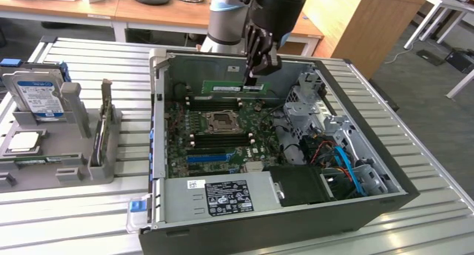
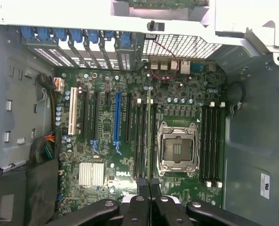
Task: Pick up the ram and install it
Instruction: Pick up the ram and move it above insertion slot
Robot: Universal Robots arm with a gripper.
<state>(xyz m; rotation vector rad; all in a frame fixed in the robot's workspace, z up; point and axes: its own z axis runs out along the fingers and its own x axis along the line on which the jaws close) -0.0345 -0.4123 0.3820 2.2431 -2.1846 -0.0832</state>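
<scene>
Claw (image 1: 254, 83) grips ram (image 1: 222, 86) over mobo (image 1: 181, 149) in open PC case (image 1: 281, 233).

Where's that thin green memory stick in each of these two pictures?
Exterior view: the ram, flat side showing, held by the gripper inside the computer case.
Wrist view: the ram edge-on, a thin line running from the gripper beside the CPU socket.
Shared landmark: the CPU socket.

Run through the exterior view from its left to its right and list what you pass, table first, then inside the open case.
hard drive → upright expansion card → the ram, held by the gripper → metal drive cage → blue cables
</scene>
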